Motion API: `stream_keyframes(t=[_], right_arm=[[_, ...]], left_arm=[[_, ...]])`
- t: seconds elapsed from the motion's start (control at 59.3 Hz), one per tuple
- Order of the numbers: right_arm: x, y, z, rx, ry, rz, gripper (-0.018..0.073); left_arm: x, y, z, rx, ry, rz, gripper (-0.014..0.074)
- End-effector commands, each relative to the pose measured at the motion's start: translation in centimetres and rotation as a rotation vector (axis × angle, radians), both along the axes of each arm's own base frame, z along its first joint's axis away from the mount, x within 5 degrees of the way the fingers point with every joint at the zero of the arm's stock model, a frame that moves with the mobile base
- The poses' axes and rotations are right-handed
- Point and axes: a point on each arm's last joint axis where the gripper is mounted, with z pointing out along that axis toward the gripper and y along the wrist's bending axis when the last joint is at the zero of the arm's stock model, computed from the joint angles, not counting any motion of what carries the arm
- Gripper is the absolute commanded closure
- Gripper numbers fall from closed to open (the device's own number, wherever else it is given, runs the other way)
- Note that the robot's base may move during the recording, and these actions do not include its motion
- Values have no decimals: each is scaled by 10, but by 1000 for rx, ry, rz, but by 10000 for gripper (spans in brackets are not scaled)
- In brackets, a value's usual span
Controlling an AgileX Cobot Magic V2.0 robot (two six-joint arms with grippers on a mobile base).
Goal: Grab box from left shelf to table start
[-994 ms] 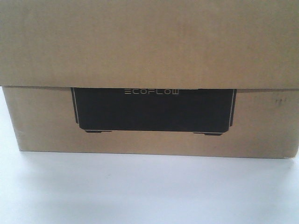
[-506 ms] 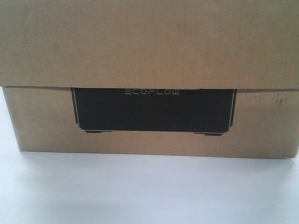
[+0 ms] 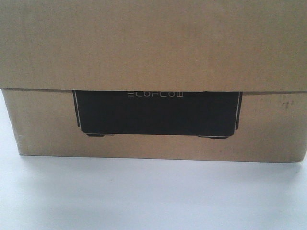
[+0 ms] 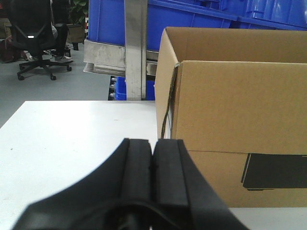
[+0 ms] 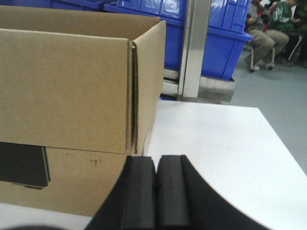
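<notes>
We see the ECOFLOW carton [image 3: 153, 81] already resting on the white table [image 3: 153, 196], so the carry looks finished or nearly so. Our left gripper [image 4: 152, 165] has its pads pressed together on nothing, and the carton's corner stands just ahead and to the right of those jaws, apart from them. Our right gripper [image 5: 156, 184] is likewise clenched empty, with the carton's other corner just ahead and to its left. Beyond the jaws rise steel shelf posts [image 4: 135, 48] and blue plastic bins [image 5: 225, 38].

We judge the carton stiff at its corners, its corrugated walls likely to bow mid-span, and too wide for one jaw. Its weight we cannot tell. The overhanging lid [image 4: 240, 105] may slip off, so we would press both end walls below the flap edges.
</notes>
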Motion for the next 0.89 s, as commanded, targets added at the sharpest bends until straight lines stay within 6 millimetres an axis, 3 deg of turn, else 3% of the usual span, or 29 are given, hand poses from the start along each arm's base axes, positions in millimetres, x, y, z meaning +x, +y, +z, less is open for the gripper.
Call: stream_keyframes(t=[0.0, 0.202, 0.876], right_arm=[[0, -2, 10, -3, -190, -21, 506], [6, -2, -17, 76, -183, -19, 506], [6, -2, -17, 70, -175, -19, 506]], left_arm=[[-2, -1, 16, -16, -93, -19, 675], [-2, -1, 16, -16, -93, -19, 675], [-2, -1, 16, -16, -93, -19, 675]])
